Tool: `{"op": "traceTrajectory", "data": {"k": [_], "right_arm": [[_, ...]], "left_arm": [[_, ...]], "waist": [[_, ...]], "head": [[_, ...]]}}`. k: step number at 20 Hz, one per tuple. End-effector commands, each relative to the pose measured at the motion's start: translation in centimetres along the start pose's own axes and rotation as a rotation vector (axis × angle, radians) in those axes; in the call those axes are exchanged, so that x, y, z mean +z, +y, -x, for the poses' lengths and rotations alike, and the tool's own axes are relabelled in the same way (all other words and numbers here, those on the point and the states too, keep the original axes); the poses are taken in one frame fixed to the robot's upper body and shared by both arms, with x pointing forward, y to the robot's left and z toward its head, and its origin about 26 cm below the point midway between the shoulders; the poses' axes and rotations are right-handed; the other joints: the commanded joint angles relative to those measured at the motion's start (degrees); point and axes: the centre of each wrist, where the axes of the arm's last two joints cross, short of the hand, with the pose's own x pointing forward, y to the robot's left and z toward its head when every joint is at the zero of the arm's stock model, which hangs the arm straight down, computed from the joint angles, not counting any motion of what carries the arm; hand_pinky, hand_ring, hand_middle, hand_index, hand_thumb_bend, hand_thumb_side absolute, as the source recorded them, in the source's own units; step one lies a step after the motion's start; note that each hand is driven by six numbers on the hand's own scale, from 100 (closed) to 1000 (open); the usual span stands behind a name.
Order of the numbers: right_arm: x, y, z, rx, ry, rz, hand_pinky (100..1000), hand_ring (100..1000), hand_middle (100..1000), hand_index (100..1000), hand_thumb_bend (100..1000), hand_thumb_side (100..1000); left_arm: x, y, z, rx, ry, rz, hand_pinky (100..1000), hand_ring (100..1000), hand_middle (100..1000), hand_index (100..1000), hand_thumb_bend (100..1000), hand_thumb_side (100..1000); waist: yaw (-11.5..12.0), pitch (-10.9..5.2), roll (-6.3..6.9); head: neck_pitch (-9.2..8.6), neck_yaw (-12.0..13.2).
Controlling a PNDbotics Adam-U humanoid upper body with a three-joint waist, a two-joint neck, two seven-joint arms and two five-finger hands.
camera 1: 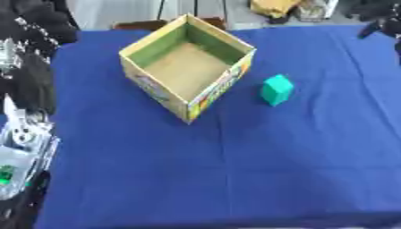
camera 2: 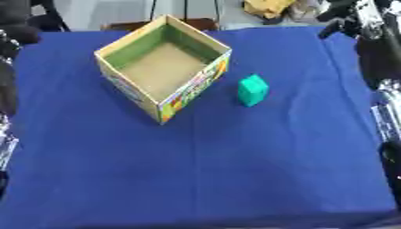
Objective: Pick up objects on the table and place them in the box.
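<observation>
An open cardboard box (camera 1: 186,67) with printed coloured sides stands on the blue tablecloth, turned so that one corner faces me; I see only its bare brown floor inside. A small green cube (camera 1: 276,89) lies on the cloth just right of the box, apart from it. My left hand (camera 1: 35,24) is a dark blurred shape at the upper left corner, off the table's left edge. My right hand (camera 2: 348,18) shows dark at the upper right, beyond the table's far right corner. Both hands are far from the cube and the box.
The blue cloth (camera 1: 235,170) covers the whole table, with wide bare cloth in front of the box. My left forearm (camera 1: 23,138) runs down the left edge, my right forearm (camera 2: 385,112) down the right. Yellow clutter (camera 1: 274,8) lies beyond the far edge.
</observation>
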Motion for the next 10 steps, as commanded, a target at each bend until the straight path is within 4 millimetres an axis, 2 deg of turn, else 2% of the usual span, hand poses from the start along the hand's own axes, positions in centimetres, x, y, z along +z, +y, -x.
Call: {"op": "traceTrajectory", "data": {"k": [1, 10], "right_arm": [[-0.51, -0.49, -0.73, 0.028, -0.021, -0.015, 465, 591, 639, 756, 100, 611], [-0.69, -0.88, -0.66, 0.062, -0.007, -0.045, 466, 593, 644, 760, 100, 592]], "left_arm": [[-0.42, 0.16, -0.55, -0.007, -0.024, 0.003, 674, 622, 624, 762, 614, 984], [-0.44, 0.14, -0.56, -0.007, -0.024, 0.006, 674, 622, 624, 762, 613, 985]], "waist": [[0.1, -0.92, -0.07], [0.1, -1.01, -0.02]], "head": [[0.15, 0.0], [0.06, -0.3]]}}
